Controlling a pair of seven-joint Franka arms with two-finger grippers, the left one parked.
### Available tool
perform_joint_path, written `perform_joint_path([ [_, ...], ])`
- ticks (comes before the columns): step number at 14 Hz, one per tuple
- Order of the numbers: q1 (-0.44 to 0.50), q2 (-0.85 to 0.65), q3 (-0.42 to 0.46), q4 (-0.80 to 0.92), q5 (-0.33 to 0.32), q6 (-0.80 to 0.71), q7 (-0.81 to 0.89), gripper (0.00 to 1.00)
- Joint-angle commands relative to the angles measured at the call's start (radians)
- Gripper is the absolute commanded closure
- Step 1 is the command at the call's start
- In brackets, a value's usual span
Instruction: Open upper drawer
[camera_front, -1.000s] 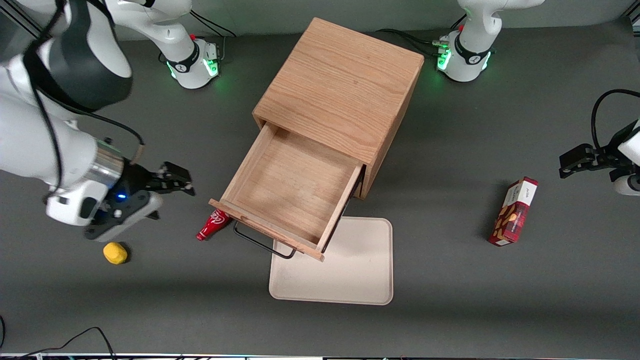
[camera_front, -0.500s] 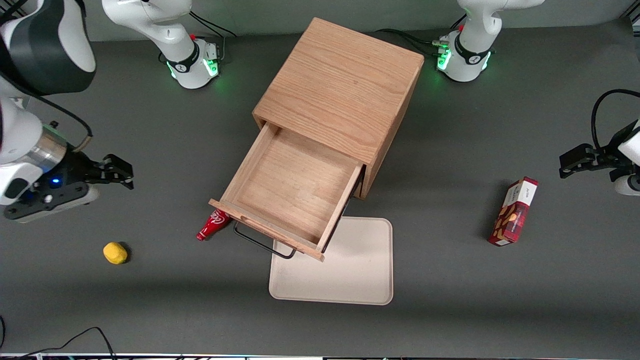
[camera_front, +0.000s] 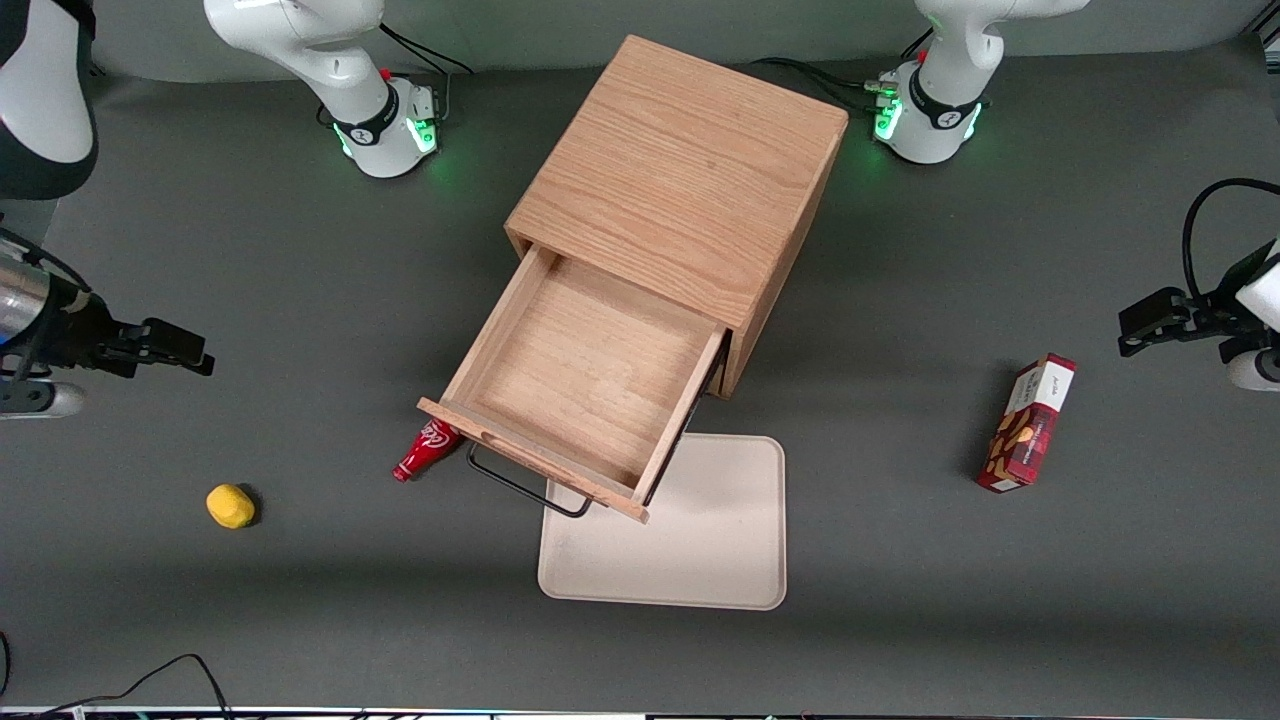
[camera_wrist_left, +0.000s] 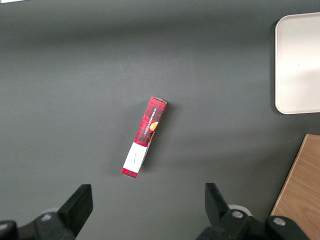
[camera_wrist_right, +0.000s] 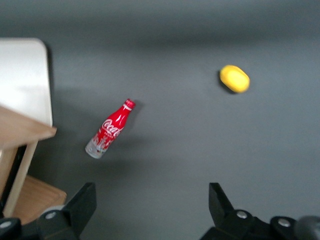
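- The upper drawer (camera_front: 585, 385) was pulled well out of the cabinet (camera_front: 680, 190), with nothing seen inside.
- Its handle (camera_front: 527, 487) faced the front camera.
- The gripper (camera_front: 190, 352), fingers apart, was held well apart from it, toward the working arm's end.

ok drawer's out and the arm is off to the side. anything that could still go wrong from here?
Two risks. The light oak upper drawer is pulled far out of the wooden cabinet, overhanging the beige tray, so a bump could tip or unseat it. The red cola bottle lies right beside the drawer's front corner, so a return sweep might knock it. The open pincer hangs toward the working arm's end, touching nothing.
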Motion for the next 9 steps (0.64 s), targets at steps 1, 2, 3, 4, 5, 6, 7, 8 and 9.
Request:
perform_joint_path([
  [1, 0.011, -0.022, -0.001, -0.006, -0.028, 0.0, 0.137, 0.0],
  [2, 0.006, -0.008, -0.001, 0.012, -0.037, 0.003, 0.115, 0.0],
  [3, 0.002, 0.003, -0.002, 0.023, -0.036, 0.008, 0.048, 0.0],
  [4, 0.005, 0.012, -0.002, 0.037, -0.036, 0.009, -0.005, 0.0],
  [5, 0.006, 0.023, -0.002, 0.049, -0.039, 0.009, -0.02, 0.0],
  [6, 0.008, 0.031, -0.002, 0.057, -0.037, 0.009, -0.021, 0.0],
  [7, 0.012, 0.031, -0.001, 0.061, -0.039, 0.008, -0.014, 0.0],
  [8, 0.019, 0.029, 0.001, 0.066, -0.039, 0.006, -0.011, 0.0],
  [9, 0.019, 0.028, 0.004, 0.066, -0.037, 0.0, -0.011, 0.0],
])
